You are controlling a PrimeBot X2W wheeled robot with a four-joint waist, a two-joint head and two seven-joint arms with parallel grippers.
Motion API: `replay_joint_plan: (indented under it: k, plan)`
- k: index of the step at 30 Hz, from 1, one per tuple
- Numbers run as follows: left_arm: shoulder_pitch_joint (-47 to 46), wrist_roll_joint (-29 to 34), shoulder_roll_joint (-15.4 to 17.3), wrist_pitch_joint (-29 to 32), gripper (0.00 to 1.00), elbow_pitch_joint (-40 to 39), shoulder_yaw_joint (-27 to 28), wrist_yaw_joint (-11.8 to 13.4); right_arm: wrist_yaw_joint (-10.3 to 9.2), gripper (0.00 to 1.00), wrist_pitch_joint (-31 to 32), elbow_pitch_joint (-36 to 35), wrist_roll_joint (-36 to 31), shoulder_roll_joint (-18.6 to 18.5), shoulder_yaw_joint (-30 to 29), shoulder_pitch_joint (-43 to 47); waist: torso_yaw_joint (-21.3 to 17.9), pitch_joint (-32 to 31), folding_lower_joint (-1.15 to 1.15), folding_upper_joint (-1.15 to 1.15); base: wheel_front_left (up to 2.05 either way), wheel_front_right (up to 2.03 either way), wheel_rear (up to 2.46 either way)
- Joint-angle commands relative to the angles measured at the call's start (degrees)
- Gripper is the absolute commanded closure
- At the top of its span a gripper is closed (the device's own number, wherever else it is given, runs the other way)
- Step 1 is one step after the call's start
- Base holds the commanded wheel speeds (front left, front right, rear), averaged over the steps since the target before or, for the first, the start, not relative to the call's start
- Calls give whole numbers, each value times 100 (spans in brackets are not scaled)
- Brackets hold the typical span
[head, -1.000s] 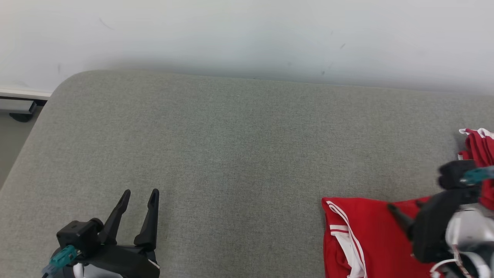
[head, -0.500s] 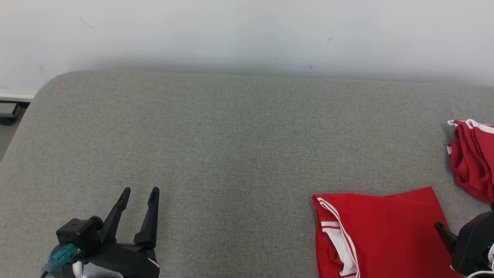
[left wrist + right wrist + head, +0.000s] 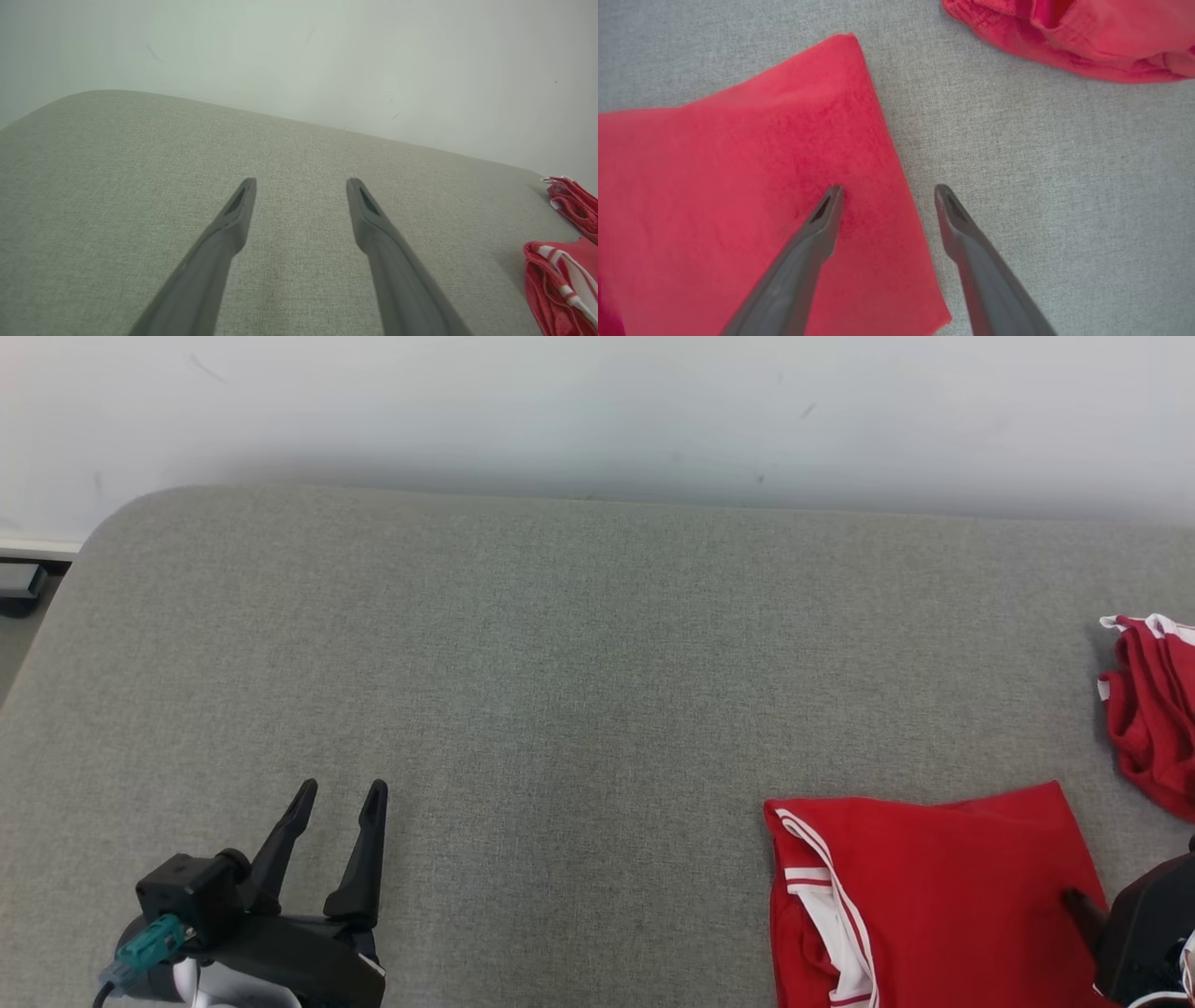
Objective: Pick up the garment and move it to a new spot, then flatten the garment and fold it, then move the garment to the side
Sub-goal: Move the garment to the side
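Observation:
A red garment with white trim lies folded flat on the grey cushion at the lower right. In the right wrist view my right gripper hovers open over the folded garment's right edge, one finger above the cloth and one above the bare cushion, holding nothing. Its dark housing shows at the head view's lower right corner. My left gripper rests open and empty at the lower left, far from the cloth, and its wrist view shows open fingers over bare cushion.
A second red garment with white trim lies crumpled at the cushion's right edge, also seen as a red heap beyond my right fingers. A pale wall runs behind the cushion. The cushion's rounded corner and floor are at the far left.
My right gripper has moved toward the lower right and down to the right edge of the folded garment, which stays put. The head camera has shifted a little. My left gripper has not moved.

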Motion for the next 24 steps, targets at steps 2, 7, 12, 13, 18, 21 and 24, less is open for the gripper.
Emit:
replay_joint_plan:
  k: [2,7,12,13,18,21,24]
  plan:
    - [-58,59,55,10,0,-41,-7,20,-12,0,-53,76,-91,-14,-40,-70,30,44,0,0,0,0,0]
    - [-94,53,82,23,0,-58,-19,15,-11,0,-158,302,-148,-13,-91,-150,68,101,0,0,0,0,0]
    - [-141,62,90,52,0,-77,-38,23,-11,0,-184,535,-181,-57,-69,-256,118,162,0,0,0,0,0]
    - [-155,63,95,52,0,-77,-38,23,-11,0,-193,611,-172,-75,-60,-278,131,174,0,0,0,0,0]
    - [-169,75,111,73,0,-102,-53,59,-12,5,-236,912,-90,-258,18,-388,205,221,0,0,0,0,0]
    - [-166,66,125,82,0,-120,-53,70,-12,60,-222,1040,-22,-416,150,-422,239,232,0,0,0,0,0]
    - [-166,60,127,81,0,-128,-60,78,-12,100,-279,1045,2,-621,376,-447,269,242,0,0,0,0,0]
